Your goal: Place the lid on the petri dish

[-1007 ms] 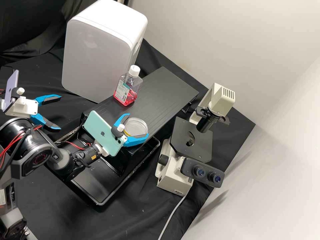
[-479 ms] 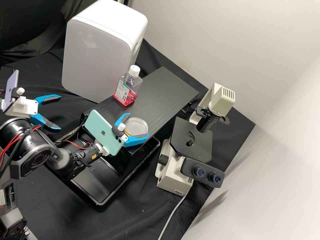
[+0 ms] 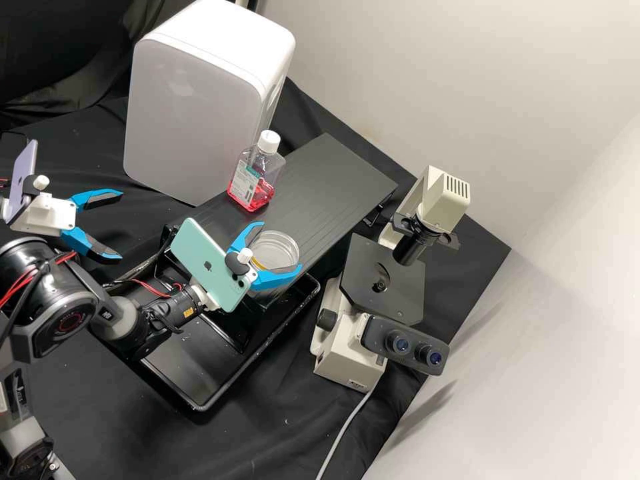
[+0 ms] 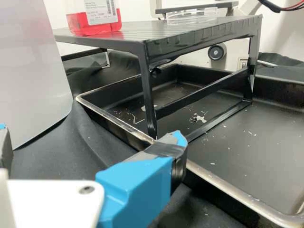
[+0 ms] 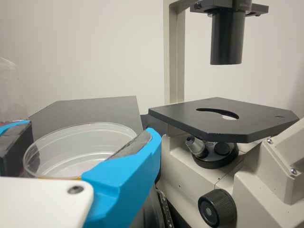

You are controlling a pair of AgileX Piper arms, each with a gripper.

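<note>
A clear round lid (image 3: 274, 248) hangs just above the near corner of the black rack (image 3: 327, 187), between the two blue fingers of my right gripper (image 3: 280, 249), which is shut on it. In the right wrist view the lid (image 5: 76, 142) sits between the fingers (image 5: 128, 166), and a yellowish strip shows under its lower rim. I cannot make out the dish base apart from it. My left gripper (image 3: 117, 224) stands open and holds nothing, off to the left over the black cloth. Its view looks across the tray to the dish (image 4: 192, 14) on the rack top.
A red-filled flask (image 3: 254, 175) stands midway along the rack's far-left edge, before a white box (image 3: 200, 93). The rack stands in a black tray (image 3: 200, 383). A microscope (image 3: 393, 287) with its black stage (image 5: 223, 116) is close on the right of the lid.
My right gripper has risen a little with the lid between its fingers. The left arm has kept still.
</note>
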